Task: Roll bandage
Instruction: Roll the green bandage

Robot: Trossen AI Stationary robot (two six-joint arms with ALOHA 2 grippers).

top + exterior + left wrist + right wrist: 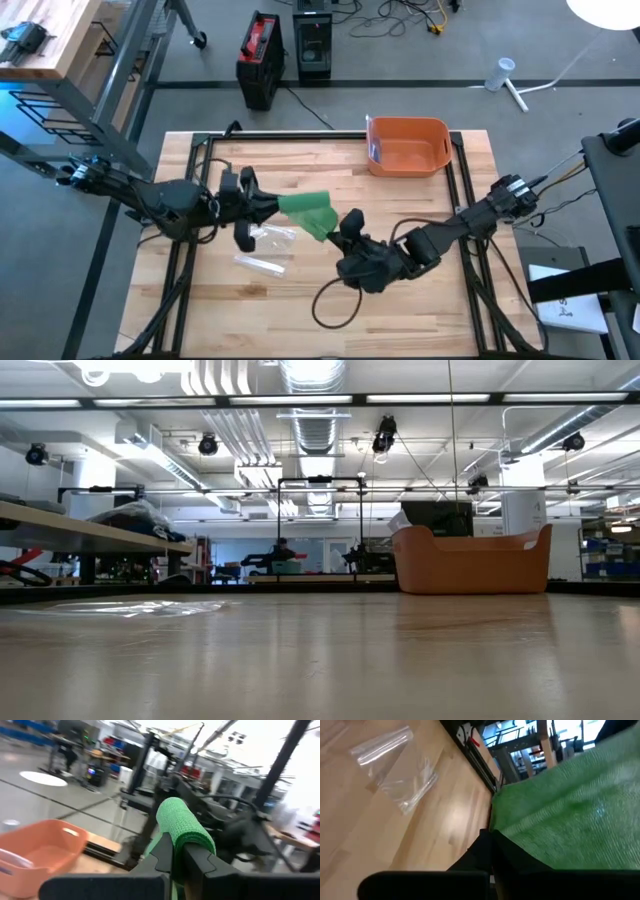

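A green bandage (310,213) is held above the table's middle, between my two grippers. My left gripper (268,208) comes from the table's left and is shut on the bandage's left end, where the bandage is partly rolled (181,822). My right gripper (343,228) comes from the right and is shut on the bandage's right end, whose flat green cloth (570,810) fills the right part of the right wrist view. Neither gripper nor the bandage shows in the low view. My left gripper pinches the bandage between its two fingers (200,860), just below the rolled part (175,845), which curls over the fingertips. The fingers come level from the table's left. The bandage is lifted clear of the table. My right gripper holds the bandage's right end by its lower edge (520,845), coming from the table's right. The cloth spreads out flat past the fingers (482,850) toward the left gripper. The cloth itself hides the place of contact. This end is clear of the table.
A clear plastic wrapper (270,238) and a second clear piece (260,264) lie on the wood below the left gripper. An orange bin (408,146) stands at the far edge; it also shows in the low view (470,560). A black cable loop (335,300) lies near the front.
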